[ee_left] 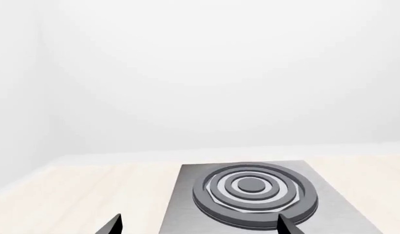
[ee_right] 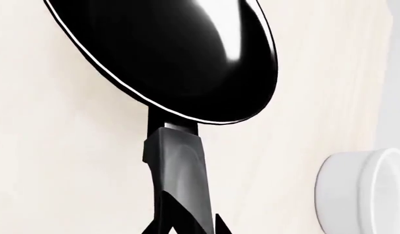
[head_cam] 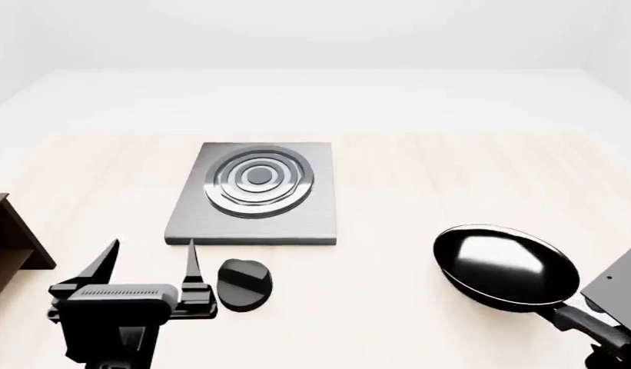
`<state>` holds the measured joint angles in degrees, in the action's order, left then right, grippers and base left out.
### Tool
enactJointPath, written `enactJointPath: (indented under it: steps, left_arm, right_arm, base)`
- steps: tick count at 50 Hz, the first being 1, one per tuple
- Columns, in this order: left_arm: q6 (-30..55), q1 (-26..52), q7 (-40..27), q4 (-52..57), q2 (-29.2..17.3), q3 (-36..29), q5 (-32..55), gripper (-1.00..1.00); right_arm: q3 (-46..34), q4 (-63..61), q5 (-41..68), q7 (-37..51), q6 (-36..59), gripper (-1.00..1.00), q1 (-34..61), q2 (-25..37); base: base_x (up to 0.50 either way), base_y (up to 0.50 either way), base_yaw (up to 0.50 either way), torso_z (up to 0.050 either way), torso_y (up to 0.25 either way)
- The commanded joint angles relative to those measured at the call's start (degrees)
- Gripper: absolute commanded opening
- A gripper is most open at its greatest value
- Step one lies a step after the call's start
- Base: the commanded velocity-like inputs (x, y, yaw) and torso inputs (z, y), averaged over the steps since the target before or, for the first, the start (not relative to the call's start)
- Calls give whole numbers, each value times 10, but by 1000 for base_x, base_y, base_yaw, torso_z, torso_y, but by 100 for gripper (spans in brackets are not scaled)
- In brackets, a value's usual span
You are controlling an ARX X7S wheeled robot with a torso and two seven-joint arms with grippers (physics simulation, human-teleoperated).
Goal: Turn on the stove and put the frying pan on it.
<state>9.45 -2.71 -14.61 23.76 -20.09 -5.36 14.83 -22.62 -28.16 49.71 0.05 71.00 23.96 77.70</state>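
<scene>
Grey metal stove [head_cam: 256,194] sits mid-desk, its black knob [head_cam: 242,284] at 6 o'clock. Left gripper [head_cam: 151,267], jaws wide, hovers beside the knob. Right gripper [ee_right: 186,229] clamps the frying pan [head_cam: 505,266] handle at 4 o'clock.

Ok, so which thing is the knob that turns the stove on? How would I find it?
Look at the pale wooden table and find the flat grey stove with dark rings on it. Just in front of its near edge, apart from it, sits the knob, beside the left gripper. It is small, round and black with a ridge across its top, far smaller than the shiny frying pan off to the right.
</scene>
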Motion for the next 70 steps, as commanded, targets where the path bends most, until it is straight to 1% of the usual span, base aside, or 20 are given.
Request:
enactJointPath:
  steps: [1,5,15,26,28,33,35,45,52,55,70]
  left_arm:
    - [1,1,-2,1,-2,-1,2,100]
    - [2,1,-3,1,-3,-1,2,100]
    - [2,0,-2,4,-5,2,11,100]
    - [-7,-1,-2,-1,-4,4,16,100]
    - [-8,-1,-2,-2,-4,4,17,100]
    - [-14,-3,-2,-5,-4,7,18,100]
    - [-15,-3,-3,-5,-4,7,18,100]
    - [-23,-3,-2,-13,-3,7,21,100]
    - [-27,-4,-1,-16,-4,8,24,100]
    - [-31,-4,-1,-17,-3,8,24,100]
    - [-46,-8,0,-23,-5,8,23,100]
  right_arm:
    - [12,-14,-53,-21,24,-100,109,-9]
    - [13,-21,-53,-32,30,-100,132,-15]
    - [-25,-20,-92,-69,50,-100,214,-57]
    - [-75,-19,-138,-111,66,-100,338,-112]
    - [-84,-15,-146,-112,62,-100,344,-118]
    - [-101,9,-169,-104,48,-100,362,-154]
    - [-120,22,-188,-99,42,-100,374,-169]
    - [-160,70,-227,-91,38,-100,423,-231]
    - [-179,105,-245,-91,15,-100,446,-274]
    - [-200,137,-264,-90,-2,-100,461,-299]
    - [-211,216,-288,-74,-46,-100,493,-388]
  base:
    - [0,0,0,0,0]
    - [0,0,1,0,0]
    - [0,0,0,0,1]
    - [0,0,0,0,2]
    - [0,0,0,0,0]
    - [0,0,0,0,0]
    - [0,0,0,0,5]
    - [0,0,0,0,1]
    - [0,0,0,0,1]
    - [0,0,0,0,3]
    - [0,0,0,0,1]
